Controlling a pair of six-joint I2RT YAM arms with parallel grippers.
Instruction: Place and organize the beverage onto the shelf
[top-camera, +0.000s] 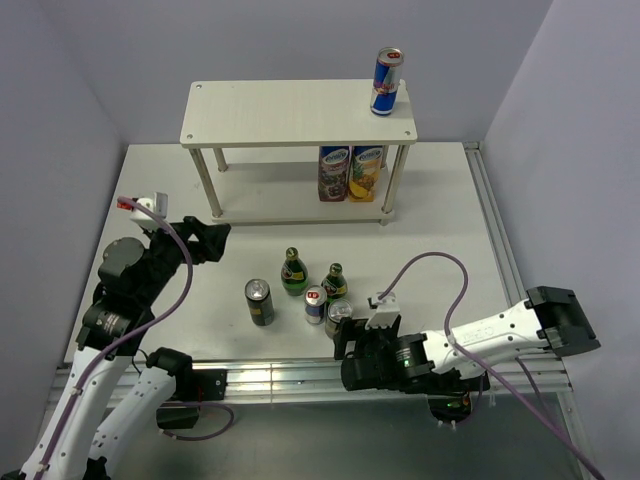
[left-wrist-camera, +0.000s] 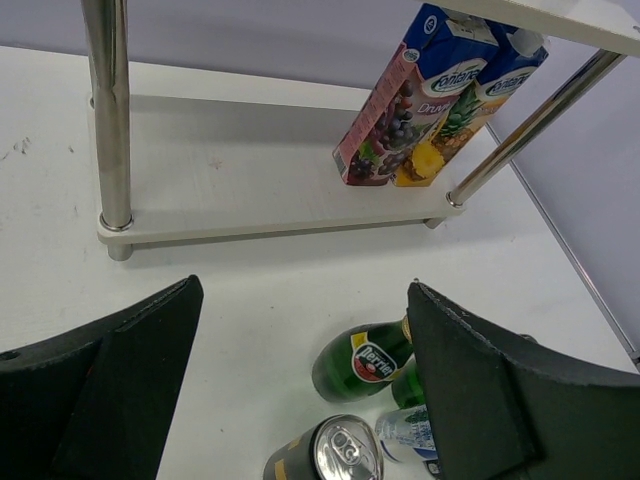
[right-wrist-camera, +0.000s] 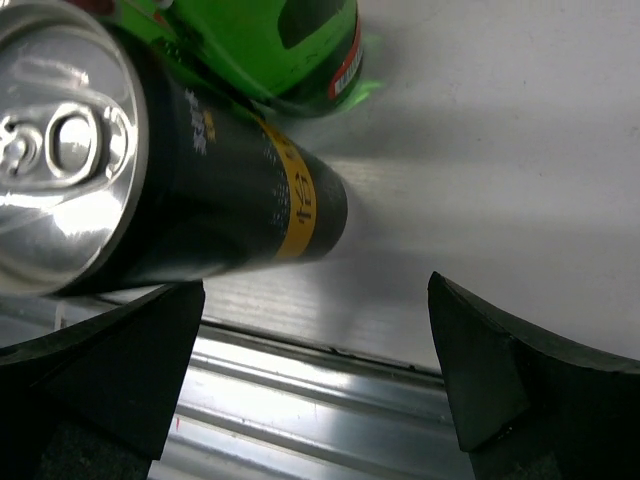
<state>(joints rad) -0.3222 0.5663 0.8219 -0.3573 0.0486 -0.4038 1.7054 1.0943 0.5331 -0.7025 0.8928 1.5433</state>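
The shelf (top-camera: 290, 112) stands at the back with one blue-and-silver can (top-camera: 387, 82) on its top board. On the table in front stand two green bottles (top-camera: 293, 272) (top-camera: 334, 283), a black can (top-camera: 259, 302), a second blue-and-silver can (top-camera: 316, 304) and another black can (top-camera: 338, 318). My left gripper (top-camera: 215, 240) hangs open above and left of the group. In its wrist view (left-wrist-camera: 303, 290) a bottle (left-wrist-camera: 365, 360) and a black can (left-wrist-camera: 325, 455) lie below the empty gap. My right gripper (top-camera: 345, 345) is open at the front edge (right-wrist-camera: 315, 290). The black can (right-wrist-camera: 180, 170) stands just beyond its left finger.
Two juice cartons (top-camera: 335, 172) (top-camera: 366, 172) stand on the right of the shelf's lower board (left-wrist-camera: 250, 160). Thin metal posts (left-wrist-camera: 110, 110) carry the boards. A metal rail (right-wrist-camera: 300, 400) runs along the table's near edge, under the right gripper. Walls close in the back and both sides.
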